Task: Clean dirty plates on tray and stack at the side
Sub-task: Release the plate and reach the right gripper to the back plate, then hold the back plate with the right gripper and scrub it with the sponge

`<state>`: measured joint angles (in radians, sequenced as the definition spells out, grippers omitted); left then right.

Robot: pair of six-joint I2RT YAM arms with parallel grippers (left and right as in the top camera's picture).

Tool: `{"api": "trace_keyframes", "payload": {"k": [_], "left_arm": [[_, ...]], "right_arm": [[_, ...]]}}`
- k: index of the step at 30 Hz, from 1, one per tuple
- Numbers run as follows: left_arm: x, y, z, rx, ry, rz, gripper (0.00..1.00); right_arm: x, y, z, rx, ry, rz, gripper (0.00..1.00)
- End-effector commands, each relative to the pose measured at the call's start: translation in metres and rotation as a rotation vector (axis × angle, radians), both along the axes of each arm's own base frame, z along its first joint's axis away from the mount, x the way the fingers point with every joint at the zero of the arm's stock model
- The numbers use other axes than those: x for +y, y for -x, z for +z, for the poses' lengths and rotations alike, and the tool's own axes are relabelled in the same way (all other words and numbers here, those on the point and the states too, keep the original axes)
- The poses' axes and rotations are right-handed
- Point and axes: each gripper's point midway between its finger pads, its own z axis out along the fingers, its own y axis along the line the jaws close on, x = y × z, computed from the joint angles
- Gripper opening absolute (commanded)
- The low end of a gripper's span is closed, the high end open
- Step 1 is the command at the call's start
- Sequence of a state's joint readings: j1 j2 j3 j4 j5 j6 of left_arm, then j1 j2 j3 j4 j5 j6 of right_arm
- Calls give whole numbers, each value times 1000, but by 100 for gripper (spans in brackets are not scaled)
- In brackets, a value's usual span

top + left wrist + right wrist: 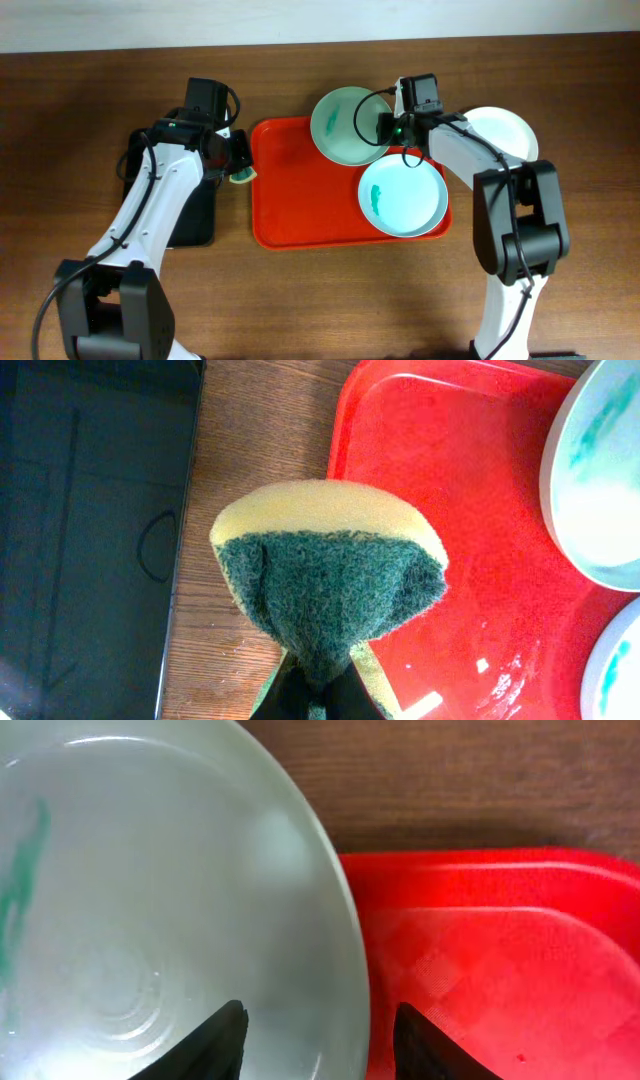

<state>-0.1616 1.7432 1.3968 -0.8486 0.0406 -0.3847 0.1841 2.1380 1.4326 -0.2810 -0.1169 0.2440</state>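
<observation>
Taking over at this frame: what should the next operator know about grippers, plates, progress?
Left gripper shut on the sponge, at the left edge of the tray.
Right gripper open, fingers either side of the rim of the rear plate.
Rear plate and front plate sit on the tray, both smeared teal.
Third plate off the tray to the right, looks clean.
Left: wipe two, stack them.

Table (pixel 80 90): red tray (pixel 300 190), black tray (pixel 195 222), plate (pixel 512 125)

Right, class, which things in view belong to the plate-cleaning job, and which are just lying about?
For the job: red rectangular plastic tray; smeared mint round plate; smeared pale blue round plate; white round plate beside the tray; yellow-and-green sponge.
Lying about: black flat tray; brown wooden table.
</observation>
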Motion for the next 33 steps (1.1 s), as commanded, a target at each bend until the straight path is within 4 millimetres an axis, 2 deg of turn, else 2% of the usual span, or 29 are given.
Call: {"api": "trace_keyframes", "payload": {"k": [1,3,5,9,14,16,19,21,25,28,33], "left_arm": [[1,1,-3,2,-17,-17,0],[1,0,-3,2,-17,-17,0],[1,0,-3,1,-17,-17,0],[1,0,-3,1,-17,-17,0],[0,-3,-1,-13,-13,-17,0],[-5,-3,-1,-15,14,-27,0],[-12,-3,0,-14,52,-43,0],[-12,-3,0,-13,52,-43,0],[-12,-3,0,-13,52,-43,0],[-12,-2,0,-10,52,-43,0],[-21,0,-2,1,74,-65,0]], "right_arm": [[8,1,-7,27,-58,-30,37],[17,3,-5,34,-100,4,27],[32,7,2,44,-177,55,4],[54,18,12,74,-291,135,4],[77,48,18,193,-441,222,4],[78,57,15,239,-447,222,4],[72,63,4,254,-352,211,4],[71,65,-3,257,-284,196,8],[81,67,-9,235,-198,214,10],[89,70,-13,221,-126,220,24],[97,64,-13,164,-56,231,39]]}}
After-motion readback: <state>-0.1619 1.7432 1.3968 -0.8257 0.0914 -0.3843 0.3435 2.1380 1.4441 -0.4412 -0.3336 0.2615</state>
